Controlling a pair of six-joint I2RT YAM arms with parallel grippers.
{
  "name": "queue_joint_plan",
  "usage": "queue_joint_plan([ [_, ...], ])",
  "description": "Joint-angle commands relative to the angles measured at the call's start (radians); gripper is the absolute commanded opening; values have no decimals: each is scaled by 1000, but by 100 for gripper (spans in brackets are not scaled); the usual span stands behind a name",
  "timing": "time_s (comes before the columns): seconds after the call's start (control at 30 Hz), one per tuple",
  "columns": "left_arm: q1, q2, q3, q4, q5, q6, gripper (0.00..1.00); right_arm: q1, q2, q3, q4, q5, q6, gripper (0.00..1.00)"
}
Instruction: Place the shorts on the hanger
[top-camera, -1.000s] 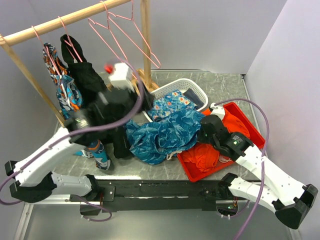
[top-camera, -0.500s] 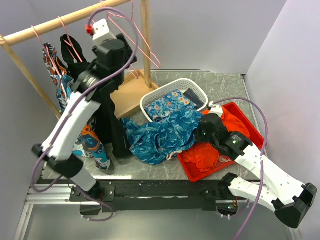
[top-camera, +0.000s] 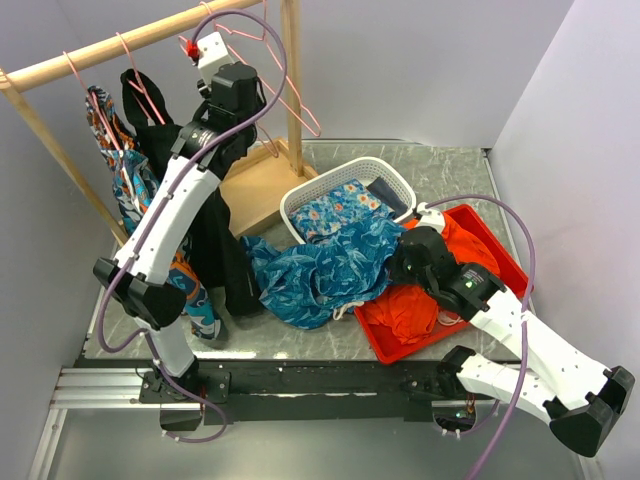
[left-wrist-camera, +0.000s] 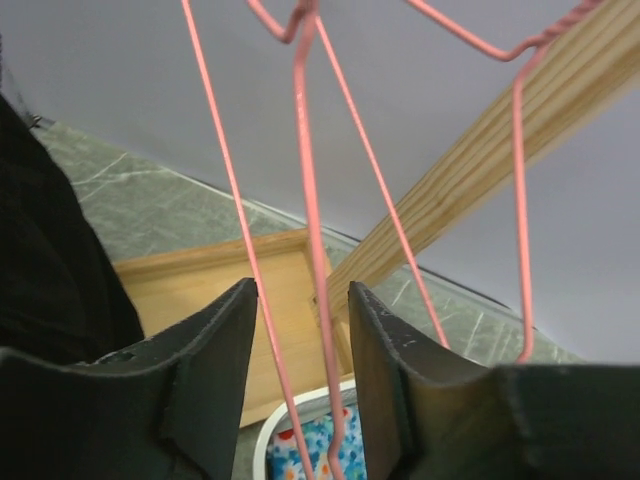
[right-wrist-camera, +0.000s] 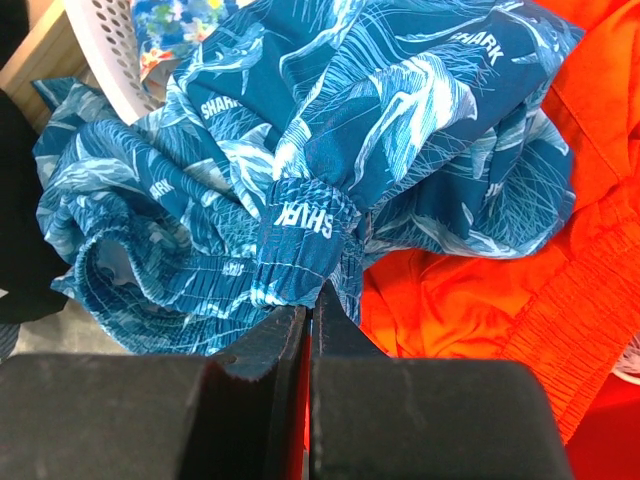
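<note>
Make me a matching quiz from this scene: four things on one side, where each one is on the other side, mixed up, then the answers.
Things
1. the shorts
2. the hanger
3. white basket
4. orange garment

Places
A. lying in the red tray
B. hung on the wooden rail, between the open fingers of the left gripper
C. holding a flowered blue cloth
D. spread on the table, nipped by the right gripper

Pairs: 1-D, 2-B, 3-C, 4-A
</note>
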Motion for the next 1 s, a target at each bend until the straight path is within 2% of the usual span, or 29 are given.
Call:
queue_joint_plan([
  [0.0,4,2,15,103,32,35,42,-5,-13,13,50,-15,-4,0],
  [0.23,10,-10,-21,163,40,42,28,-6,-19,15,48,-17,-14,0],
  [0.27,10,-10,-21,165,42,44,21,-5,-21,15,50,-17,-17,0],
  [0.33,8,-13,-21,171,51,48,17,-6,-19,16,47,-15,-18,0],
  [0.37,10,-13,-21,174,51,48,11,-6,-21,16,47,-15,-18,0],
  [0.5,10,-24,-21,185,52,56,2,-5,-22,11,50,-17,-18,0],
  [0.97,1,-157,-111,222,71,74,1,-5,-7,2,71,-18,-20,0],
])
